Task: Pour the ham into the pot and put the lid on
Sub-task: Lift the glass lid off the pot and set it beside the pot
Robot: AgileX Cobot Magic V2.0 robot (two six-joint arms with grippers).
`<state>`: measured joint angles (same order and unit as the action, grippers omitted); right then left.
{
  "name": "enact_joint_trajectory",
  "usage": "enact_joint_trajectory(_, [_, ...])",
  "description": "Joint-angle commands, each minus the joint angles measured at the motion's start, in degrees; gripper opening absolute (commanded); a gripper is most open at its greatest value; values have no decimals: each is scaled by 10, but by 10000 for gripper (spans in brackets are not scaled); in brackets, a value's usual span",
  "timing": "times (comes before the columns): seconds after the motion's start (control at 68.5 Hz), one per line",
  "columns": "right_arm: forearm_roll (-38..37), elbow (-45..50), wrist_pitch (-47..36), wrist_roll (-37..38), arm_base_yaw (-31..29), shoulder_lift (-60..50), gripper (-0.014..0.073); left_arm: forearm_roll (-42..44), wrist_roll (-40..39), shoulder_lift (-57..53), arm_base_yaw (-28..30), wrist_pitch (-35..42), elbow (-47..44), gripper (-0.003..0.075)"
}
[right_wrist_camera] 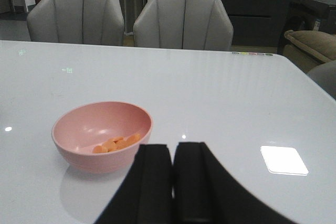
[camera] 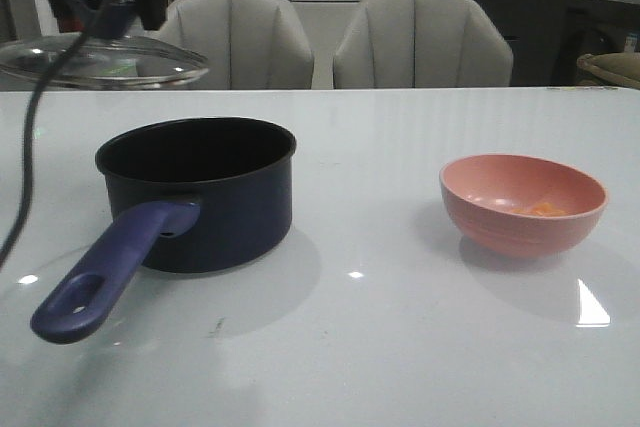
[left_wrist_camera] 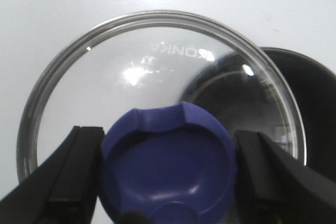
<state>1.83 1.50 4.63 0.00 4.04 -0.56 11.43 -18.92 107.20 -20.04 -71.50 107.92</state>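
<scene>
The left gripper (left_wrist_camera: 168, 177) pinches the lid (camera: 100, 60) by its knob, upper left above the pot (camera: 200, 192). The ham (right_wrist_camera: 116, 144) sits unpoured in the bowl (camera: 523, 202), lower left in the right wrist view; covering now would shut it out. The right gripper (right_wrist_camera: 173, 182) is pressed together, empty.

**Non-task items in view**

White glossy table (camera: 400, 347) carries a pink bowl (camera: 523, 204) on its right side. Two grey upholstered chairs (camera: 240, 39) (camera: 422, 39) stand side by side behind the far table edge. A beige cushioned seat (right_wrist_camera: 312, 45) sits beyond the right-hand corner.
</scene>
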Motion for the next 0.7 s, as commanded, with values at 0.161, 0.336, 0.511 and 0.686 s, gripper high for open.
enact_joint_trajectory(0.161, [-5, -3, -50, 0, -2, -12, 150, -3, 47, -116, 112, 76, -112, 255])
enact_joint_trajectory(0.336, [-5, -3, -50, 0, -2, -12, 150, -104, 117, -158, 214, 160, -240, 255])
enact_joint_trajectory(0.511, [-5, -3, -50, 0, -2, -12, 150, -147, 157, -162, 265, 242, -356, 255])
enact_joint_trajectory(0.686, [-5, -3, -50, 0, -2, -12, 150, -156, 164, -153, 265, 340, -438, 255])
